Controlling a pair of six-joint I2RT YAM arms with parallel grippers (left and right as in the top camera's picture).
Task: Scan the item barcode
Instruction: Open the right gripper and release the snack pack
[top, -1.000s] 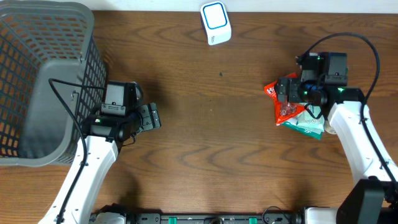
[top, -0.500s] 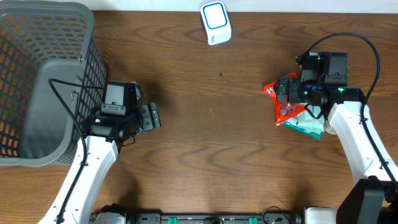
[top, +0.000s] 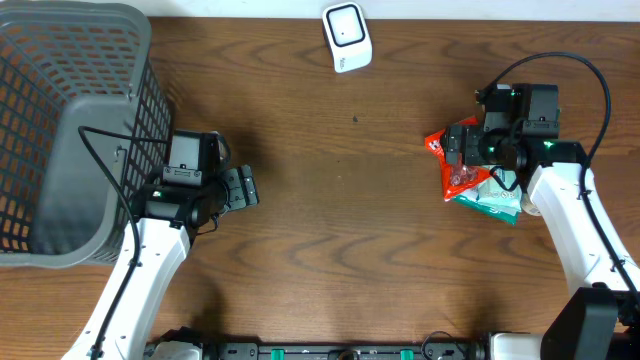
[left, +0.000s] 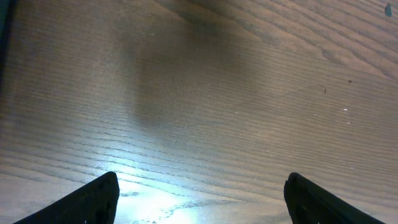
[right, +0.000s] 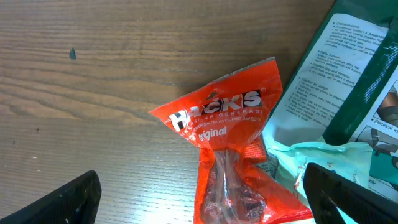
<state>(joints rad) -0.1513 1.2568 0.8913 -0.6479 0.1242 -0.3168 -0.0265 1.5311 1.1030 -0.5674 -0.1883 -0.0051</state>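
Scanner (top: 347, 37) light has gone from blue to dark; neither arm has moved. Right gripper (right: 205, 199) hovers with jaws wide apart over the red sweets bag (right: 233, 162), gripping nothing. The bag lies on the table (top: 350, 220) at right, overlapping a teal pack (top: 495, 200). Left gripper (left: 202, 199) is spread too, empty. My read: nothing scanned yet, pick not started.

Left claw (top: 244, 187) is positioned at 9 o'clock in the overhead view. Its jaws are wide apart and point toward 3 o'clock. Right claw (top: 458, 145) is positioned at 3 o'clock, with jaws fully spread and pointing toward 9 o'clock.
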